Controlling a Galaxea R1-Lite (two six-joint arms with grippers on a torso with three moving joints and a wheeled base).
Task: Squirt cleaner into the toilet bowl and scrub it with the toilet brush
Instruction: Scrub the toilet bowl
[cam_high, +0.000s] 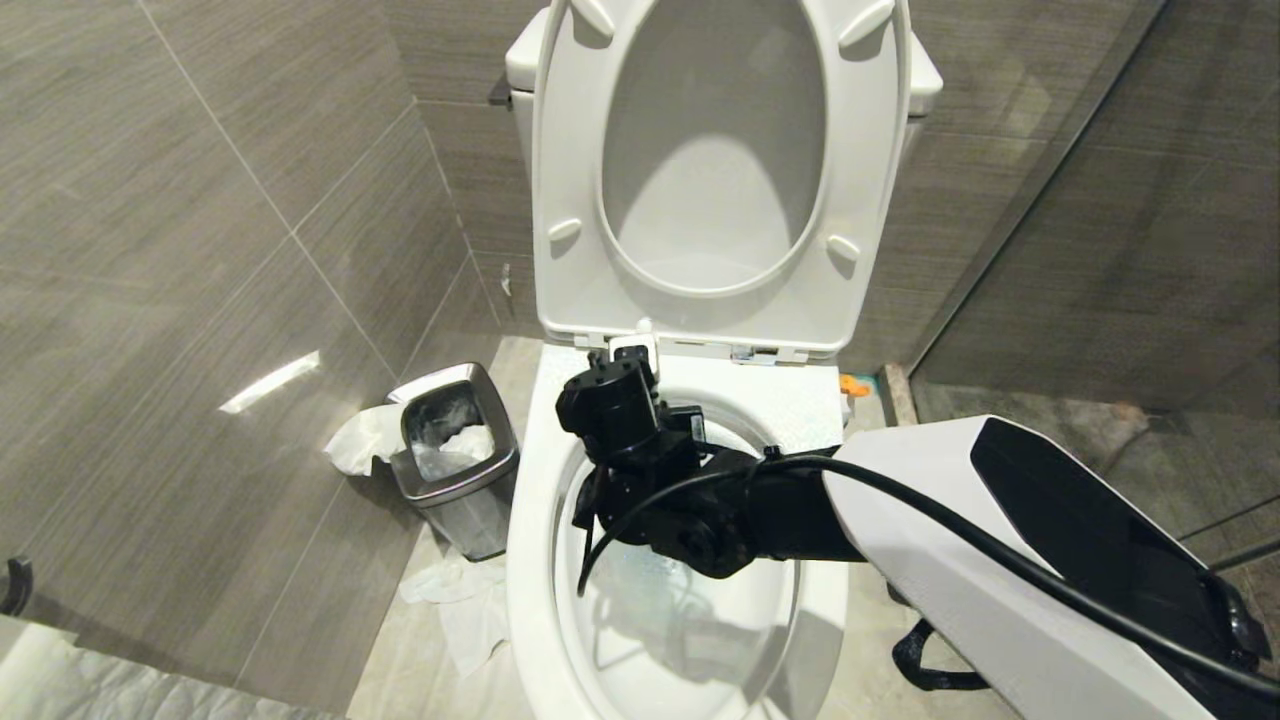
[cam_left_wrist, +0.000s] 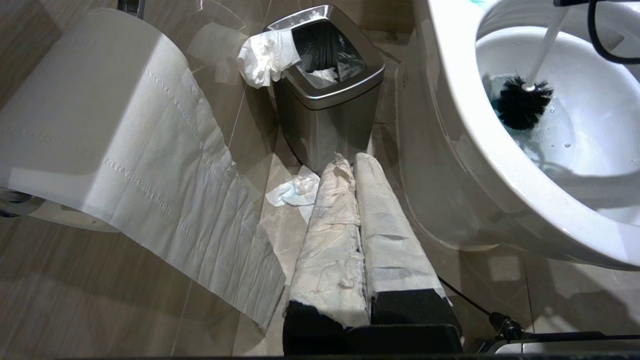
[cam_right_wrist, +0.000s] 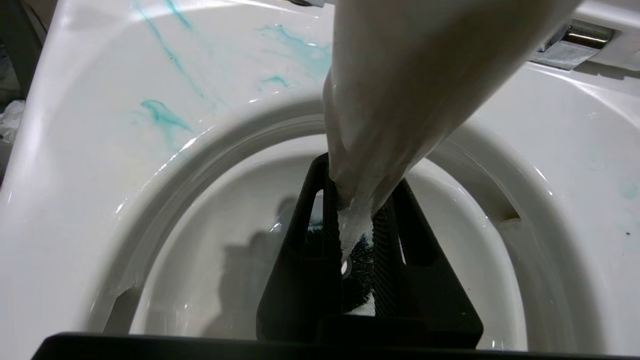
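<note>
The white toilet bowl (cam_high: 530, 560) stands open before me, seat and lid (cam_high: 560, 200) raised. My right arm (cam_high: 720, 510) reaches over it from the right. Its gripper (cam_right_wrist: 357, 200) points down into the basin, shut on the white handle (cam_right_wrist: 400, 75) of the toilet brush. The black bristle head (cam_left_wrist: 520, 102) sits low in the bowl (cam_left_wrist: 450, 100) at the blue-tinted water. Turquoise cleaner (cam_right_wrist: 160, 112) streaks the rim (cam_right_wrist: 75, 200). My left gripper (cam_left_wrist: 352, 160), wrapped in white paper, is shut and empty, low beside the bowl's outer wall.
A small steel bin (cam_high: 455, 460) with crumpled tissue stands left of the toilet. More tissue (cam_left_wrist: 295, 192) lies on the floor by it. A toilet paper roll (cam_left_wrist: 100, 115) hangs at the left. Tiled walls close in on the left and behind, and a glass partition on the right.
</note>
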